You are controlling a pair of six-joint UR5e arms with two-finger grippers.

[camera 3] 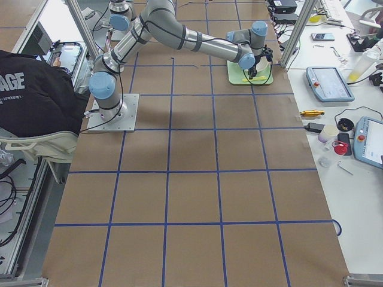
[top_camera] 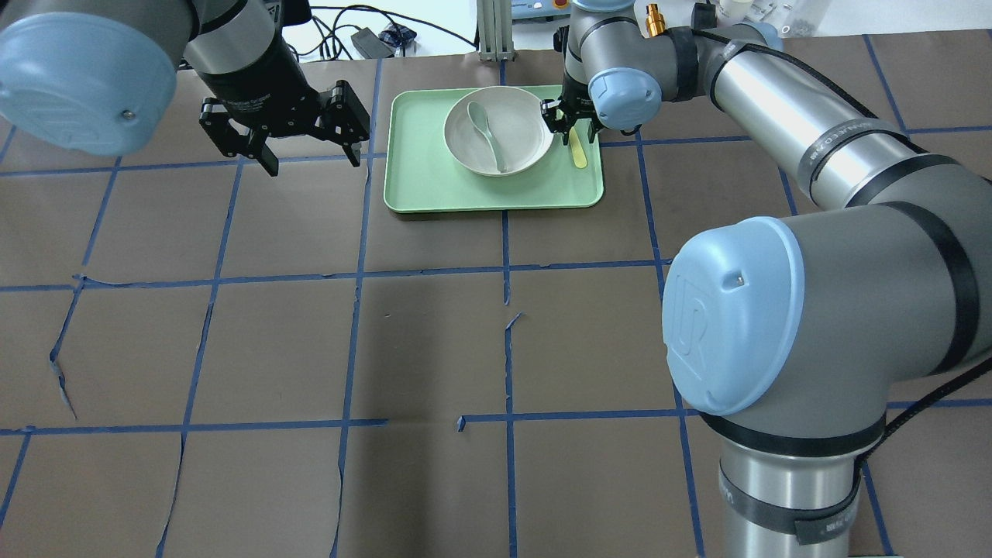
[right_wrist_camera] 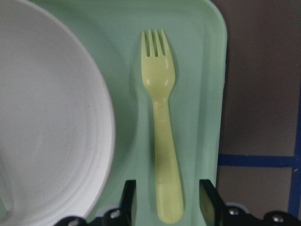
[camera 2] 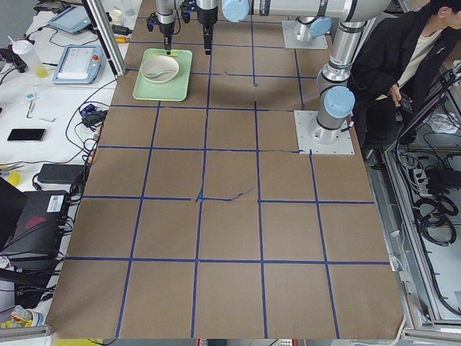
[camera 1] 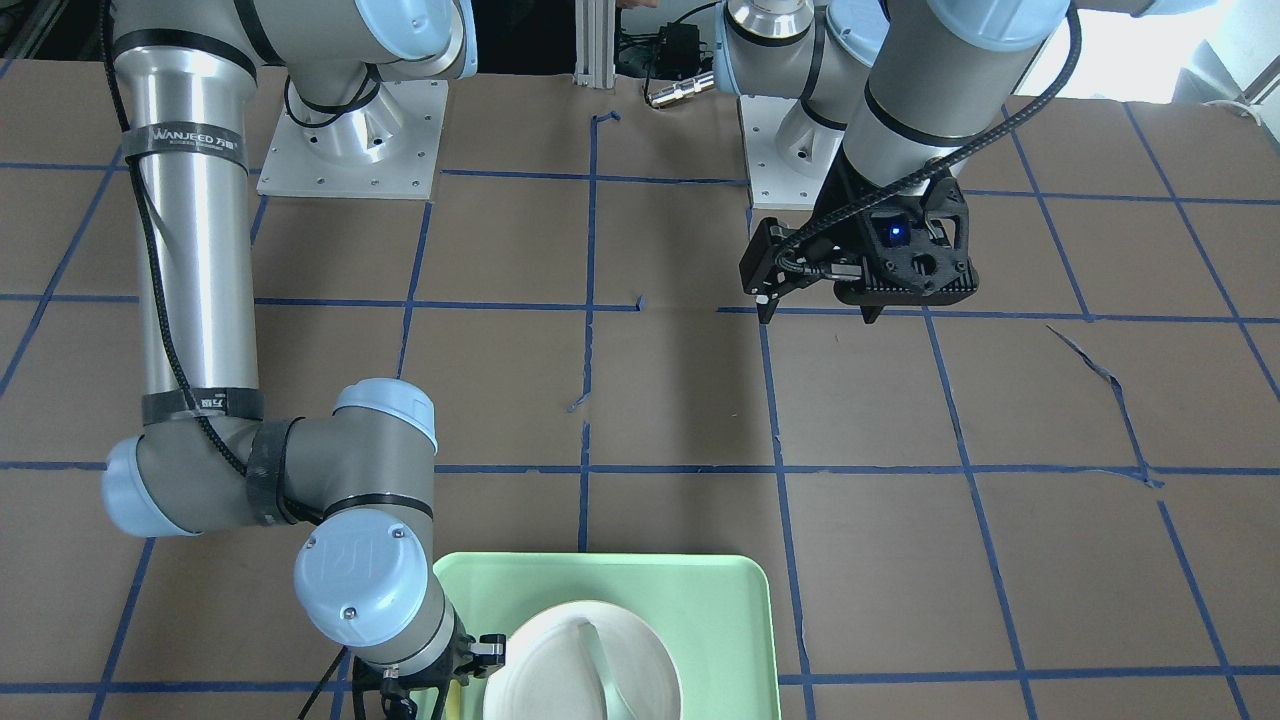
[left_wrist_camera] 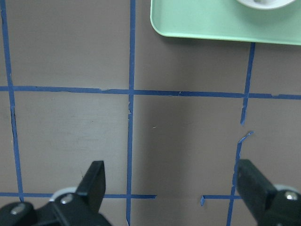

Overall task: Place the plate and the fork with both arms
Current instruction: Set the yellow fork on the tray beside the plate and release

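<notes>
The off-white plate [top_camera: 523, 132] sits in the mint-green tray [top_camera: 465, 190] with a grey-green spoon [top_camera: 484, 128] lying in it. The pale-yellow fork [top_camera: 578, 151] lies flat on the tray, right of the plate. My right gripper [top_camera: 572, 128] is open and low over the fork. In the right wrist view its fingers [right_wrist_camera: 129, 197] straddle the fork's handle [right_wrist_camera: 162, 117] with small gaps on both sides, and the plate [right_wrist_camera: 47, 117] is at the left. My left gripper [top_camera: 314, 164] is open and empty, above the table left of the tray; it also shows in the front view [camera 1: 818, 315].
The tray stands at the far edge of the brown table, which is marked with blue tape lines. The left wrist view shows the tray's near corner [left_wrist_camera: 211, 21]. Cables and devices lie beyond the table's far edge. A person [camera 2: 403, 58] sits beside the robot's base.
</notes>
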